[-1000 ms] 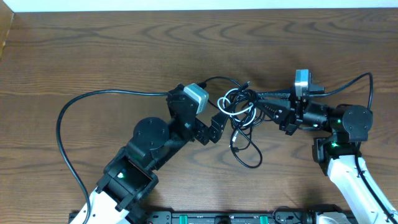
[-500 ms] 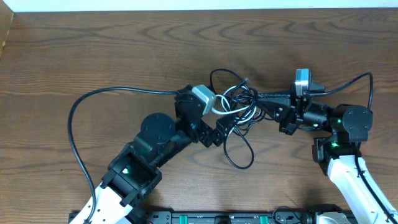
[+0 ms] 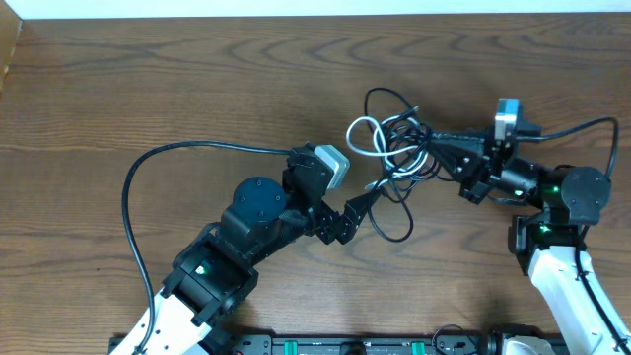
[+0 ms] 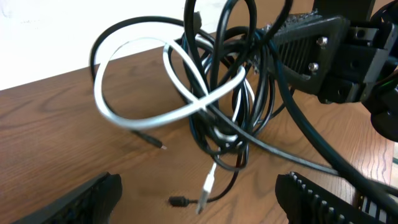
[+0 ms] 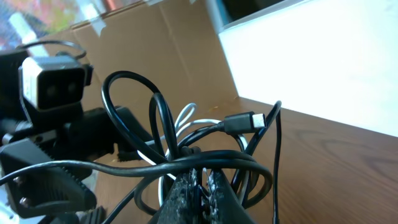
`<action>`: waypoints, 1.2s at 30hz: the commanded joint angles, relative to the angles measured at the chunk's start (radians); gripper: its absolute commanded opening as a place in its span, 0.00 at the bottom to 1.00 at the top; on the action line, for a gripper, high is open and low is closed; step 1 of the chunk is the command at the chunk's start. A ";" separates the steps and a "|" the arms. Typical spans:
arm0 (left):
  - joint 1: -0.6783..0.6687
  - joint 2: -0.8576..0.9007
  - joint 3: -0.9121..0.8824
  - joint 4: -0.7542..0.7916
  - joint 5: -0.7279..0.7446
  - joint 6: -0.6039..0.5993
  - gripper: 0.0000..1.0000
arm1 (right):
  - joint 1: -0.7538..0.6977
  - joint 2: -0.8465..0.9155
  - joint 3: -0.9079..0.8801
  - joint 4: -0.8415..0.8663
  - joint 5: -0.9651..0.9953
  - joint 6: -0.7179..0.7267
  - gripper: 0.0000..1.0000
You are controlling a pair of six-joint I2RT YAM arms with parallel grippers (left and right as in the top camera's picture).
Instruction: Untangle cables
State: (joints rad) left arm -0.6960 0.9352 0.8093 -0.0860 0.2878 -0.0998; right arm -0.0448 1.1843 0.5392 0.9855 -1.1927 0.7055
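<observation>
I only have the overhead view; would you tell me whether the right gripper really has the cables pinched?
Observer: Yes, the right wrist view shows the right gripper shut on black strands of the cables.
Operator: Thank you. And what about the left gripper?
Observer: In the left wrist view the left gripper stands wide open, gripping nothing.
Operator: Are any plug ends free?
Observer: A white plug pokes out below the cables, beside a black plug.

Above a brown wooden table (image 3: 148,89) hang tangled black and white cables (image 3: 399,148).
</observation>
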 commanded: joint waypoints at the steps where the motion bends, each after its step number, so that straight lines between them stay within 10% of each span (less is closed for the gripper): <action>1: -0.002 -0.002 0.013 0.000 0.015 0.014 0.84 | -0.015 -0.004 0.008 0.008 0.023 0.042 0.01; 13: -0.002 0.029 0.013 0.010 0.016 0.013 0.84 | -0.013 -0.004 0.008 0.284 -0.023 0.244 0.01; 36: -0.002 0.065 0.013 0.153 0.019 -0.121 0.84 | 0.074 -0.004 0.008 0.287 -0.033 0.229 0.01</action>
State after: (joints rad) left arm -0.6960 0.9844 0.8093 0.0544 0.2905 -0.1795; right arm 0.0059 1.1847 0.5392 1.2667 -1.2369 0.9356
